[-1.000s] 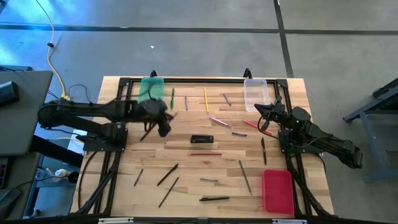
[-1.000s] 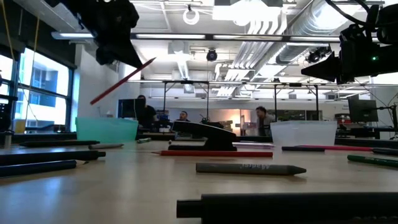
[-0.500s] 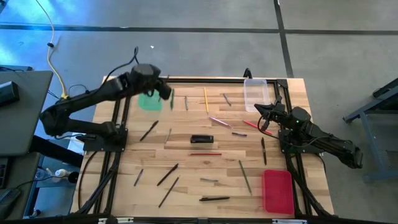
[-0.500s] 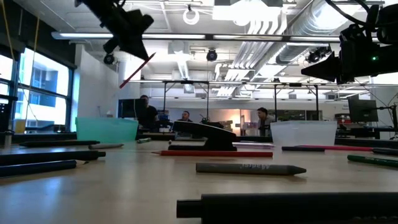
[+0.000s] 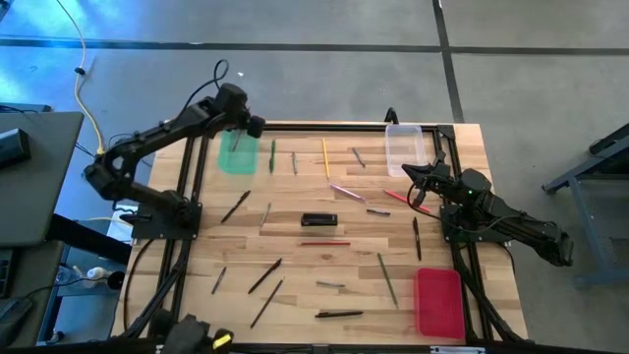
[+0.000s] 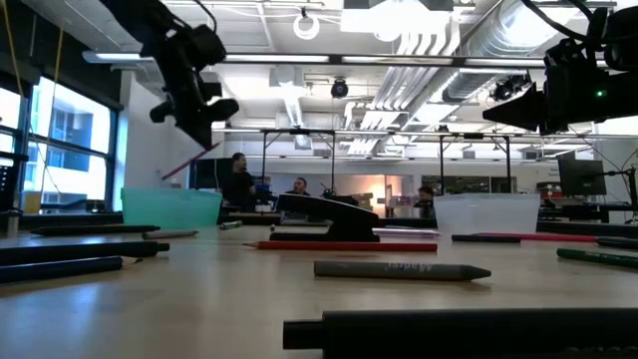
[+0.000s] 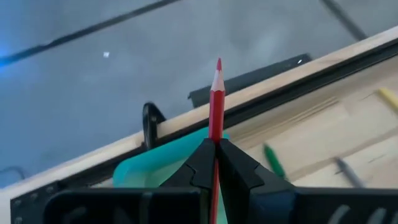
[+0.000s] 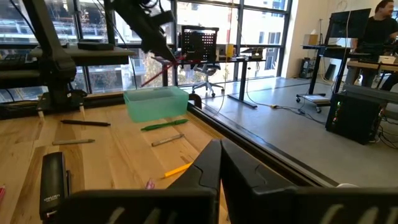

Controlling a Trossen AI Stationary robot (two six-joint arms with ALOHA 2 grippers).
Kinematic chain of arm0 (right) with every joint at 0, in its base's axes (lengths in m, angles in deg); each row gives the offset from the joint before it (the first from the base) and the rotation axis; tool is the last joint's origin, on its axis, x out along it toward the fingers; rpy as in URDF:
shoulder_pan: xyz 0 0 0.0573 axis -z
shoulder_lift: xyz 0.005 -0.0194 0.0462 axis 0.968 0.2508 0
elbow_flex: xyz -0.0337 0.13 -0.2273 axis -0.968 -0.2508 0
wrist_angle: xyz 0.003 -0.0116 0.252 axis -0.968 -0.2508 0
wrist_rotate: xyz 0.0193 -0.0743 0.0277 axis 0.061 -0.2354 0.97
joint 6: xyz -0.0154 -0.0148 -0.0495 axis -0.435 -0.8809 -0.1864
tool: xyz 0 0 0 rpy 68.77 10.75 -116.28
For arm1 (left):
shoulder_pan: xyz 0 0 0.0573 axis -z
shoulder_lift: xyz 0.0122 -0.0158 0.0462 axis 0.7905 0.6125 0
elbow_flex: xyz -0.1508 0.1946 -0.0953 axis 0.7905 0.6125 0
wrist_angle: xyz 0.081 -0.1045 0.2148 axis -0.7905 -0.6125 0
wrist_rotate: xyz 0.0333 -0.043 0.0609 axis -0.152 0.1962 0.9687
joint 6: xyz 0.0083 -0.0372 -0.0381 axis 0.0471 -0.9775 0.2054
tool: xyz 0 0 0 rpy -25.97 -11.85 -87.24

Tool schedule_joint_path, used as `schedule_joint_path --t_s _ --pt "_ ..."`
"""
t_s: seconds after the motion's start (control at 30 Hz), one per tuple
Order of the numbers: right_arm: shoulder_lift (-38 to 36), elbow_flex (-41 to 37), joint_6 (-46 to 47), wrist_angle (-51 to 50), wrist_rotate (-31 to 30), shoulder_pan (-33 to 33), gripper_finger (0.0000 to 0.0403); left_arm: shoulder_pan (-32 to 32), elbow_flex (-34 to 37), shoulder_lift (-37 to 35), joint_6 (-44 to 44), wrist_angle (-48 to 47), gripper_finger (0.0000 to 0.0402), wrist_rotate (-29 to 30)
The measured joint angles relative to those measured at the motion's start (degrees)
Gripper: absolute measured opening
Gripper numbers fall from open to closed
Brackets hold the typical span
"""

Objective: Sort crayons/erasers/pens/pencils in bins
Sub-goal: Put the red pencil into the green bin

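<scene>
Left wrist view first: our left gripper [image 7: 216, 163] has its jaws pinched on a red pencil [image 7: 215, 102], whose sharpened tip sticks out past the fingertips. Below it lies the green bin [image 7: 151, 168], at the table's far left corner. From above, that gripper [image 5: 251, 127] hangs over the bin [image 5: 237, 153], and in the low view the pencil [image 6: 187, 162] slants down toward the bin [image 6: 170, 207].

Our right gripper [image 5: 416, 183] waits near the clear bin [image 5: 403, 147] at the far right; its fingers [image 8: 208, 167] are pressed together with nothing between them. A red pencil [image 5: 398, 197] lies just beside it.

Outward, we see a pale wooden table [image 5: 295, 297] framed by black rails, scattered with pens and pencils: a yellow pencil [image 5: 325, 157], a green one [image 5: 272, 156], another red one [image 5: 325, 243], a dark pen [image 5: 339, 315]. A black stapler [image 5: 318, 219] sits mid-table. The red bin [image 5: 437, 302] lies at the near right corner.

Around the table is grey concrete floor with dark seams. The low view shows an open office with ceiling ducts, windows and people [image 6: 239, 179] standing far back. A grey crayon [image 6: 402, 270] bears lettering we cannot read.
</scene>
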Motion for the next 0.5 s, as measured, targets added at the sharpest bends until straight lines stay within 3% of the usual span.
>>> schedule_joint_path --t_s 0.5 --pt "0.0 0.0 0.0 0.0 0.0 0.0 0.0000 -1.0 10.8 4.3 -2.7 10.2 0.0001 0.0"
